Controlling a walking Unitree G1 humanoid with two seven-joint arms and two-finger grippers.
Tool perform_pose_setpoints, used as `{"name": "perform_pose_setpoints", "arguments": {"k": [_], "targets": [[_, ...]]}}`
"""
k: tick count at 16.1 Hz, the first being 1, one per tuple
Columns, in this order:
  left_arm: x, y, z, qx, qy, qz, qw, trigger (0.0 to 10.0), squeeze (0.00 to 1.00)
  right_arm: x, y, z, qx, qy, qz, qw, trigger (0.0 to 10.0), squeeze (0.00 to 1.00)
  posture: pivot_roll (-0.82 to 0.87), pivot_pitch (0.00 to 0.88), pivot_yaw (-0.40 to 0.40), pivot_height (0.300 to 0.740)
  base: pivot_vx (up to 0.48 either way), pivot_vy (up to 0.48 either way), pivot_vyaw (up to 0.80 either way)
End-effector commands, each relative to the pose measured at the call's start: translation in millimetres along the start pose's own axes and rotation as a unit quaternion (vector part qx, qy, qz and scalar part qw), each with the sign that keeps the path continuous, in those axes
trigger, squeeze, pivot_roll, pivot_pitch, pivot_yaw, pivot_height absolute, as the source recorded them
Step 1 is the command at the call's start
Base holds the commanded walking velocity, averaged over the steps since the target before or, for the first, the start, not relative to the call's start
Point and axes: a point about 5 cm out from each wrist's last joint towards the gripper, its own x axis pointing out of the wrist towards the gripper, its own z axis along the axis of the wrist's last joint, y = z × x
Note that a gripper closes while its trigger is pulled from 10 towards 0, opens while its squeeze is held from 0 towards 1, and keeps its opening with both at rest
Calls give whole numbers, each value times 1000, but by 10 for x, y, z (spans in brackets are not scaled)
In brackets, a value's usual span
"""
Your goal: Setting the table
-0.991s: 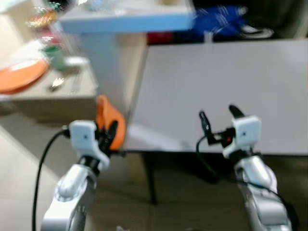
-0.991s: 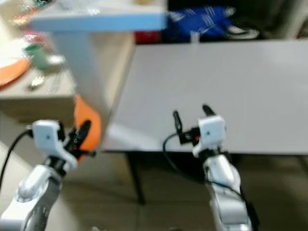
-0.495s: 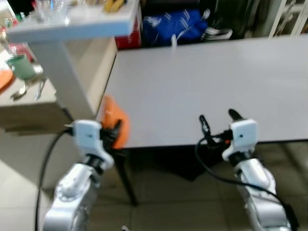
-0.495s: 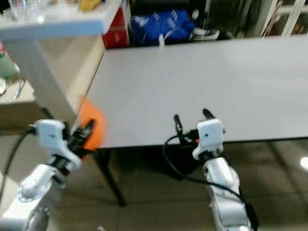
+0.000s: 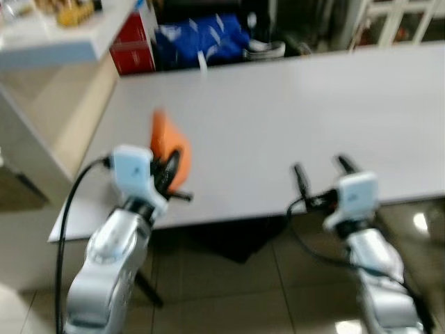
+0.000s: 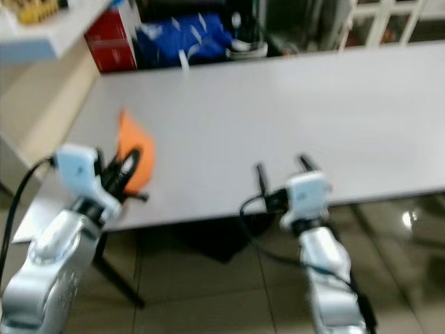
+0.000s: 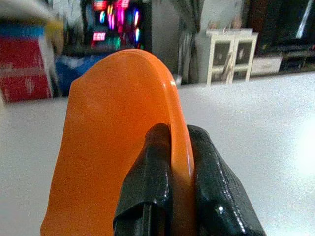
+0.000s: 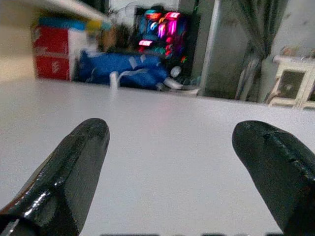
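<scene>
Orange plate [image 7: 118, 142] held on edge above near-left corner of grey desk [image 5: 292, 118], rim pinched tight in left pincer [image 5: 169, 169]; looks light, stiff, glossy-slick, so a rim grip seems apt; right pincer [image 5: 321, 173] spread wide, holding nothing.

I was in a lived-in room of a home, likely a dining or living area. A large plain grey table [image 5: 292, 118] stood before me on a glossy tiled floor [image 5: 243, 292]. Behind it lay a blue bag [image 5: 198, 38] and a red box [image 5: 132, 49], stowed against the wall. A white counter [image 5: 52, 45] held small yellow items on my left. A white cabinet with glazed doors [image 7: 229, 51] and a lit screen [image 8: 162, 29] showed beyond.
</scene>
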Motion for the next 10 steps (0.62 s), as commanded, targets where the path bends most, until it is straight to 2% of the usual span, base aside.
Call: {"name": "perform_pose_setpoints", "arguments": {"k": [1, 2, 3, 6, 10], "targets": [[58, 182, 220, 42, -31, 25, 998, 0, 0, 29, 106, 58, 6, -17, 14, 1000, 10000, 0, -163, 0, 120, 736, 379, -292, 0], [95, 196, 270, 50, -36, 22, 998, 0, 0, 26, 110, 57, 6, -17, 14, 1000, 10000, 0, -163, 0, 120, 736, 379, -292, 0], [211, 193, 382, 67, -45, 4, 997, 0, 0, 24, 131, 53, 7, -17, 15, 1000, 10000, 0, -167, 0, 128, 736, 379, -289, 0], [386, 213, 559, 71, -62, -5, 996, 0, 0, 18, 158, 52, 10, -17, 13, 1000, 10000, 0, -176, 0, 145, 736, 0, 0, 0], [528, 179, 581, 112, -45, -59, 991, 0, 0, 0, 191, 57, 8, -20, 10, 1000, 10000, 0, -185, 0, 157, 736, 0, 0, 0]]}}
